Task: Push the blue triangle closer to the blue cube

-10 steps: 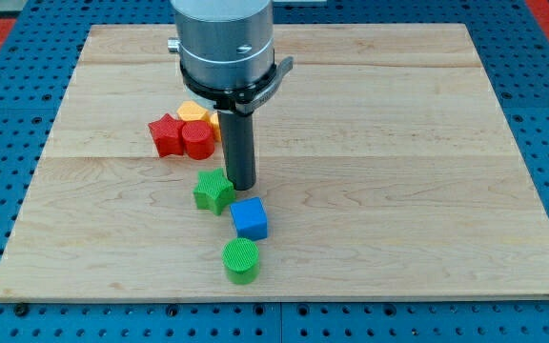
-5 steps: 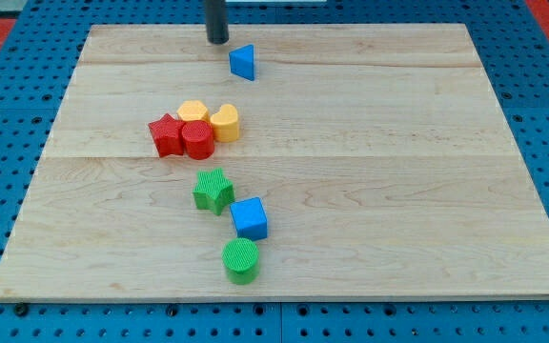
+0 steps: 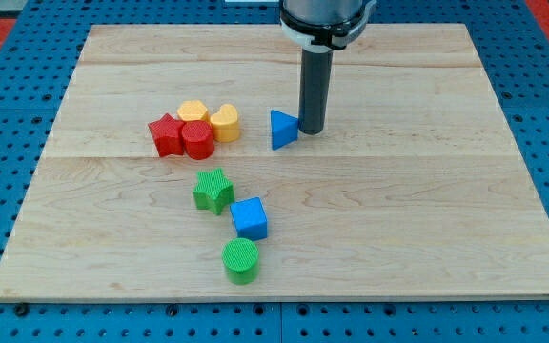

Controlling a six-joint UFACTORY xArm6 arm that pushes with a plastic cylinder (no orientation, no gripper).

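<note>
The blue triangle (image 3: 282,130) lies on the wooden board (image 3: 427,191), above the middle of the view. My tip (image 3: 311,131) rests right against the triangle's right side. The blue cube (image 3: 250,218) sits lower down, below and a little left of the triangle, with bare board between them.
A green star (image 3: 213,190) lies just up-left of the blue cube and a green cylinder (image 3: 240,260) just below it. To the triangle's left is a cluster: red star (image 3: 166,134), red cylinder (image 3: 197,140), and two yellow blocks (image 3: 193,112) (image 3: 224,122).
The blue triangle has moved down and to the right from near the view's top edge. The rod has moved from the triangle's upper left to its right side.
</note>
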